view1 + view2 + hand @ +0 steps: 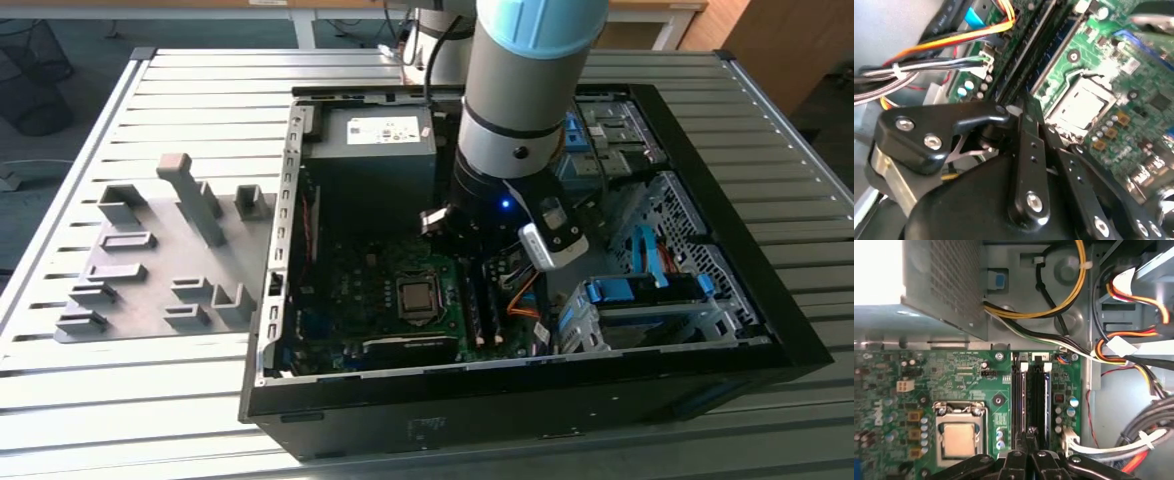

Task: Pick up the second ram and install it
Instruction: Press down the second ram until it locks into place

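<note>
Arm (pixel 521 110) reaches down into the open computer case (pixel 747 330) in the exterior view, its gripper (pixel 470 262) low over the motherboard (pixel 360 300); in the second wrist view the fingers (pixel 1026 130) sit drawn together above the memory slots (pixel 1036 55); in the first wrist view the second ram (pixel 1045 405) stands in its slot beside the processor (pixel 959 437), whether gripped I cannot tell.

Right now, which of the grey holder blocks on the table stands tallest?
The narrow post near the far end of the grey plate, on the exterior view's left of the computer case. It rises well above the low blocks around it.
</note>
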Available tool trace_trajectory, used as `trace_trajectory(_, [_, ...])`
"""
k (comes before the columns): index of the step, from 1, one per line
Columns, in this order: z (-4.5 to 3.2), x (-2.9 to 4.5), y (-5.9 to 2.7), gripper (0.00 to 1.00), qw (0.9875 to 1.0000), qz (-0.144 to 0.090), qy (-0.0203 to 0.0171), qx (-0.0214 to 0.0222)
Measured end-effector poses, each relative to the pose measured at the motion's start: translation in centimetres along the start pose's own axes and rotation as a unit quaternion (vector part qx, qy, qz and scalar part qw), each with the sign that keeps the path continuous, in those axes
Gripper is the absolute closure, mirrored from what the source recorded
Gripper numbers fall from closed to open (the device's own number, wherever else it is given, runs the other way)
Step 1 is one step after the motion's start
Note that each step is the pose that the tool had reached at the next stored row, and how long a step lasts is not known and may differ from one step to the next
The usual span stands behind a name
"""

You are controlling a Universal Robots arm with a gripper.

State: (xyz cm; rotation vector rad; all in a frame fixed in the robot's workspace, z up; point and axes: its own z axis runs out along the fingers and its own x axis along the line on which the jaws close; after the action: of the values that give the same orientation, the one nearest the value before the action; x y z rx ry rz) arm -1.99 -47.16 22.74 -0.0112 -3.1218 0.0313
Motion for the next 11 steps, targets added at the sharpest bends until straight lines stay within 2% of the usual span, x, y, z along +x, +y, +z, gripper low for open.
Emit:
trace_trajectory(4, [-1.07,0.02,-0.02,0.89,1.0,0.0,-0.0001,-0.0001])
trace_trajectory(11, [-1.19,0.02,-0.02,0.89,1.0,0.0,0.0,-0.0002])
